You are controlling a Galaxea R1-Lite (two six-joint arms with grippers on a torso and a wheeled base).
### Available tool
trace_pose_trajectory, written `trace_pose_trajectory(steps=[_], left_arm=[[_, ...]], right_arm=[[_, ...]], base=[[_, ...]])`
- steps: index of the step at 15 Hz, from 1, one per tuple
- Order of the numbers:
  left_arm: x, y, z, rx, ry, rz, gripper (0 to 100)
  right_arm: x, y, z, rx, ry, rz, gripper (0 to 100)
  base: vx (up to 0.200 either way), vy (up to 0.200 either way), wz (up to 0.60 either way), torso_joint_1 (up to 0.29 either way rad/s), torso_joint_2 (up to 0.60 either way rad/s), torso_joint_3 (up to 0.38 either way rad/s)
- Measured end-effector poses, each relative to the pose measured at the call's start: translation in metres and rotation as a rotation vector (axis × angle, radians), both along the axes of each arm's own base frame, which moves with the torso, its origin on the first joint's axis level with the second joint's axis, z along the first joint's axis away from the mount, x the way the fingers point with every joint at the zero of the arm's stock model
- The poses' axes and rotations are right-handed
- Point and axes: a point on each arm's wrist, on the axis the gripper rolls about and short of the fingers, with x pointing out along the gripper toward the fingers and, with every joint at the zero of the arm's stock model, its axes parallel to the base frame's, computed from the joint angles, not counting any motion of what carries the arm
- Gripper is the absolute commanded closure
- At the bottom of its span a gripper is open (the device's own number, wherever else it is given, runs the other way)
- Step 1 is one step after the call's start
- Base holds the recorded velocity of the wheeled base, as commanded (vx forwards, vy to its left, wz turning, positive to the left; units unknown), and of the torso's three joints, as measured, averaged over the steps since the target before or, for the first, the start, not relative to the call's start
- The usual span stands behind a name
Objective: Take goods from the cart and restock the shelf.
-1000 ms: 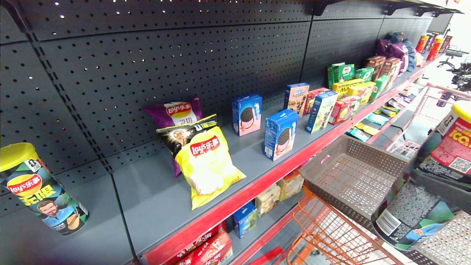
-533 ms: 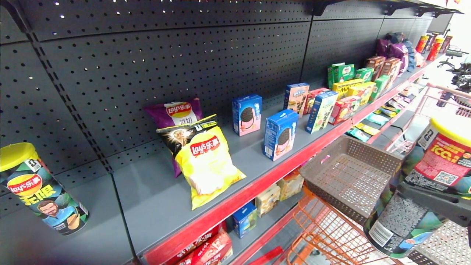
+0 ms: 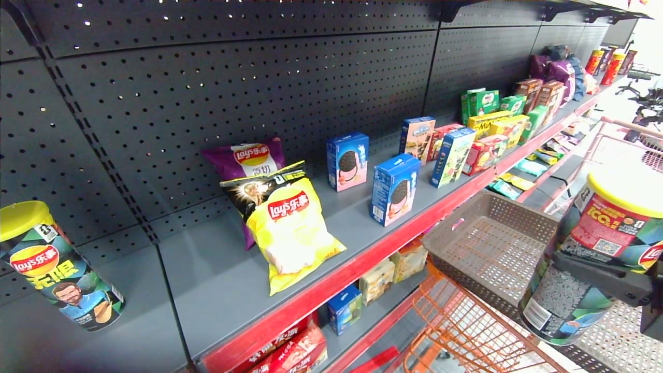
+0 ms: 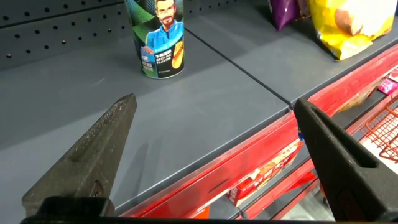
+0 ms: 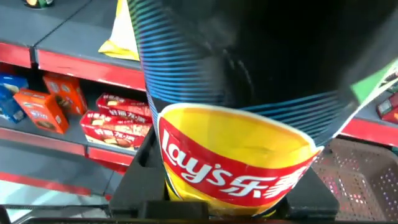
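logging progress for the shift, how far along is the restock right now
Done: one chip can stands upright on the shelf, left of the chip bags. In hand: the right gripper is shut on a second chip can by the cart's grey basket; the left gripper is open. Left: shelving that can; the basket's visible part holds nothing more.
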Motion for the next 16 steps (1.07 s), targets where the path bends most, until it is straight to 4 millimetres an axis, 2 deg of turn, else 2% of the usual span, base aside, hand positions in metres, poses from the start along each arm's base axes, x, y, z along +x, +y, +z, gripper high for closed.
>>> trace_pose_trajectory(steps=[3, 7, 16], left_arm=[[0.0, 0.0, 0.0, 0.0, 0.0, 0.0, 0], [0.0, 0.0, -0.0001, 0.0, 0.001, -0.002, 0], [0.0, 0.0, 0.0, 0.0, 0.0, 0.0, 0]], right_arm=[[0.0024, 0.0001, -0.0016, -0.001, 0.009, 0.002, 100], [0.0046, 0.0012, -0.0028, -0.003, 0.018, 0.009, 100], [-0.0001, 0.0065, -0.0024, -0.002, 0.016, 0.031, 100]], base=[[0.0, 0.0, 0.6, -0.006, 0.0, 0.001], [0.0, 0.0, 0.0, 0.0, 0.0, 0.0], [0.0, 0.0, 0.6, 0.002, 0.0, 0.002]])
